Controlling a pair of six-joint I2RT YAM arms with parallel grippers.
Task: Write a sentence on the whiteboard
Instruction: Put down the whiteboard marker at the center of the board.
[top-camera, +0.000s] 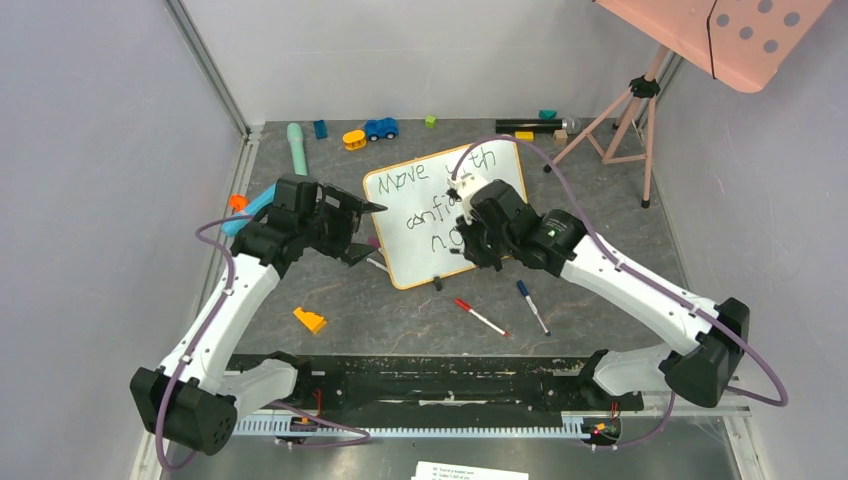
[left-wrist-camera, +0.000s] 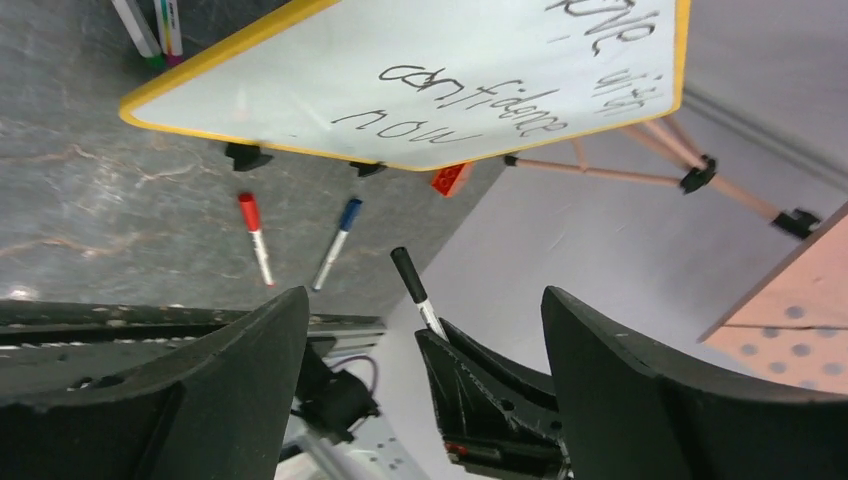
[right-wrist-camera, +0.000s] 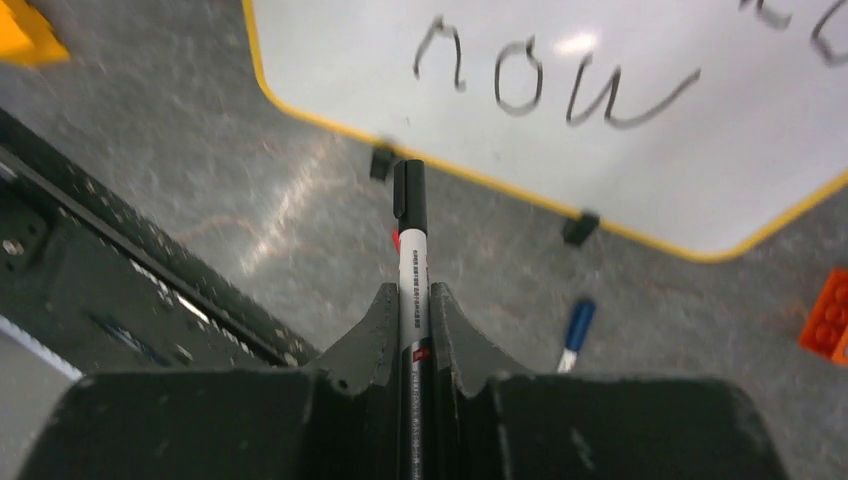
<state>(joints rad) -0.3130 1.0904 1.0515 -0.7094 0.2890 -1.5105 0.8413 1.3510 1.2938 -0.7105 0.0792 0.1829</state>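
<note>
The whiteboard (top-camera: 400, 250) with its orange frame lies mid-table. The sentence (top-camera: 425, 180) reads "Move with confidence now" in dark rows; the words "confidence now" show in the left wrist view (left-wrist-camera: 470, 100) and "now" in the right wrist view (right-wrist-camera: 540, 90). My right gripper (top-camera: 463, 252) hovers over the board's near part, shut (right-wrist-camera: 410, 300) on a black marker (right-wrist-camera: 410, 240) whose black end points at the board's near edge (right-wrist-camera: 480, 180). My left gripper (top-camera: 372, 232) is open and empty (left-wrist-camera: 425, 330) beside the board's left edge (left-wrist-camera: 300, 80).
A red marker (top-camera: 480, 317) and a blue marker (top-camera: 532, 306) lie in front of the board. An orange block (top-camera: 309, 320) lies front left. More markers (top-camera: 375, 262) lie by the left edge. Toys (top-camera: 380, 128) line the back. A tripod (top-camera: 625, 115) stands back right.
</note>
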